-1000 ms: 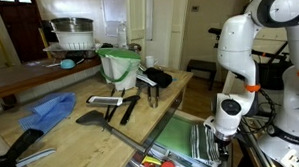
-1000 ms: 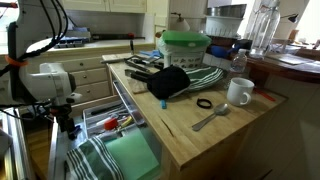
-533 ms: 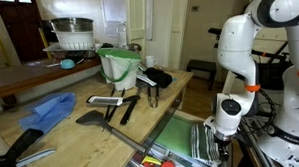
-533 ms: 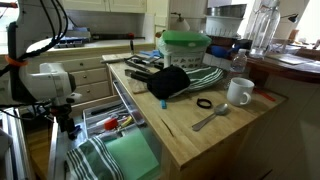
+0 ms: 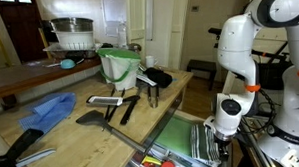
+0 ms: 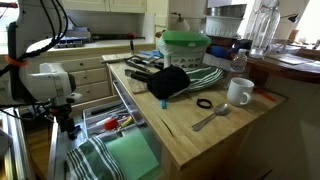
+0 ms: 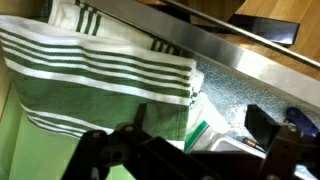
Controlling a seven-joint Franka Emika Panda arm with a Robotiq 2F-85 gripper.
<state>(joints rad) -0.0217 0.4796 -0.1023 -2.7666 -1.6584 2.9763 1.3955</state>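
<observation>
My gripper (image 7: 200,145) hangs low over an open drawer, its two dark fingers (image 7: 268,128) spread apart with nothing between them. Right under it lies a folded green and white striped towel (image 7: 90,70), with a plastic bag (image 7: 205,120) and small items beside it. In both exterior views the gripper (image 5: 224,141) (image 6: 68,130) sits at the drawer's outer end, just above the striped towel (image 5: 202,144) (image 6: 95,160). A plain green board (image 5: 176,138) (image 6: 132,150) fills the drawer next to the towel.
The drawer's metal front edge (image 7: 240,60) is out over the floor, away from the wooden countertop (image 6: 190,125). On the counter stand a white bucket with a green lid (image 6: 185,45), a white mug (image 6: 239,92), a spoon (image 6: 210,118), a black cloth (image 6: 170,82), black utensils (image 5: 115,110) and a blue cloth (image 5: 50,109).
</observation>
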